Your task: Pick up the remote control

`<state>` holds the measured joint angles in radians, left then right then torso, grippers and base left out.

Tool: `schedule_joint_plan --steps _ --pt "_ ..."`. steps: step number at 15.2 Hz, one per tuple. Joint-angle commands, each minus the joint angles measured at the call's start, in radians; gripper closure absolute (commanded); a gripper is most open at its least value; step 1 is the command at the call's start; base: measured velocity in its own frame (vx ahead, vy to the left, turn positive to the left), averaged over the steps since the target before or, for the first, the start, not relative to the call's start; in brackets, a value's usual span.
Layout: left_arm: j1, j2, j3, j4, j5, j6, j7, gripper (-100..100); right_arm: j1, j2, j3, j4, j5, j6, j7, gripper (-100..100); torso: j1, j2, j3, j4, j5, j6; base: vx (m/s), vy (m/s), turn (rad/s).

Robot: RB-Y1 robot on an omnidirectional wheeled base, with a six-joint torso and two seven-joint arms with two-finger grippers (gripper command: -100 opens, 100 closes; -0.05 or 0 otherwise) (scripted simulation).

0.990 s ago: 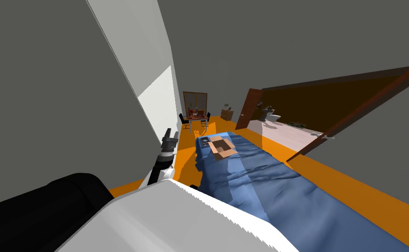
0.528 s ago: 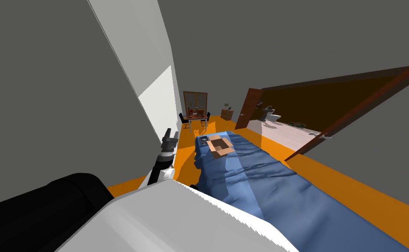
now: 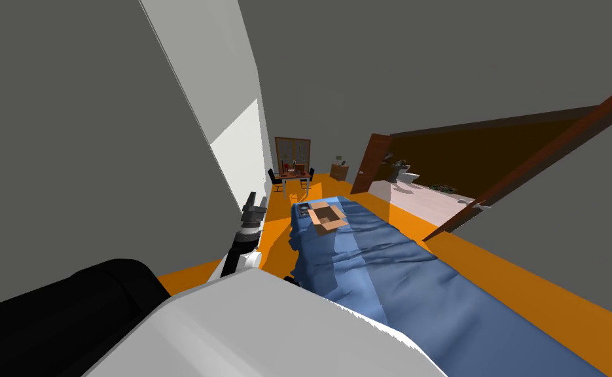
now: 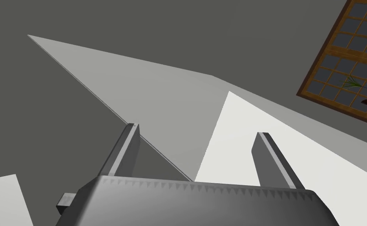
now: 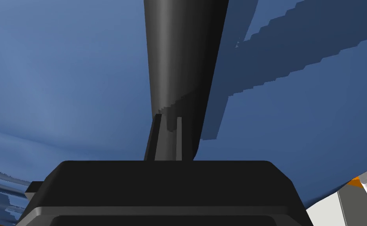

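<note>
**Remote is in the right gripper, over the bed**

The remote control [image 3: 305,209] seems to be the long dark thing between the right gripper's fingers. The left gripper [image 4: 198,129] is raised beside the bed, over the orange floor [image 3: 278,229], well short of the box, its jaws apart. The right gripper [image 5: 167,116] faces the blue cover with its jaws drawn together, and the long dark thing rises beyond them
</note>
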<state>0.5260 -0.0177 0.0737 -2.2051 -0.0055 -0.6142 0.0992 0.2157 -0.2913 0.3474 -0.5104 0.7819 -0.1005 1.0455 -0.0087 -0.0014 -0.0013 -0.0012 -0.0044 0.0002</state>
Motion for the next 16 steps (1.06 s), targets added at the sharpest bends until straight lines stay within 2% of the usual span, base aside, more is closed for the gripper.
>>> schedule_joint_plan --steps 1,2,3,7,9,12,14,15,16 --pt "0.000 0.000 0.000 0.000 0.000 0.000 0.000 0 0.000 0.000 0.000 0.000 0.000 0.000 0.000 100 0.000 0.000 0.000 0.000 0.000 0.000 0.000 0.000 0.000" --pt "0.000 0.000 0.000 0.000 0.000 0.000 0.000 0 0.000 0.001 0.000 0.000 0.000 -0.001 0.000 100 -0.001 -0.001 0.000 0.000 -0.001 0.000 0.000 0.000 0.000" --pt "0.000 0.000 0.000 0.000 0.000 0.000 0.000 0 0.014 -0.027 -0.017 0.008 0.000 -0.028 0.008 100 -0.001 -0.001 -0.001 0.000 -0.001 0.000 0.037 0.058 -0.015" --pt "0.000 0.000 0.000 0.000 0.000 0.000 0.000 0 0.048 -0.075 -0.021 -0.007 -0.004 -0.074 0.002 100 0.006 -0.005 -0.003 -0.001 0.001 0.000 0.062 0.119 -0.024" --pt "0.000 0.000 0.000 0.000 0.000 0.000 0.000 0 0.048 -0.075 -0.021 -0.007 -0.004 -0.074 0.002 100 0.004 -0.006 -0.003 -0.001 0.001 0.000 0.042 0.066 -0.010" --pt "0.000 0.000 0.000 0.000 0.000 0.000 0.000 0 0.081 -0.123 -0.025 -0.022 -0.008 -0.119 -0.004 100 0.002 -0.004 -0.003 -0.001 0.001 0.000 0.031 0.067 -0.006" --pt "0.000 0.000 0.000 0.000 0.000 0.000 0.000 0 0.081 -0.123 -0.025 -0.022 -0.008 -0.119 -0.004 100 0.003 -0.005 -0.003 -0.001 0.001 0.000 0.040 0.067 -0.016" --pt "0.000 0.000 0.000 0.000 0.000 0.000 0.000 0 0.092 -0.139 -0.027 -0.027 -0.009 -0.135 -0.006 100 0.002 -0.005 -0.003 -0.001 0.001 -0.001 0.027 0.053 0.003" --pt "0.000 0.000 0.000 0.000 0.000 0.000 0.000 0 0.093 -0.136 -0.007 -0.046 -0.008 -0.110 -0.024 100 0.002 -0.004 -0.003 -0.001 0.001 0.000 0.015 0.034 -0.007"
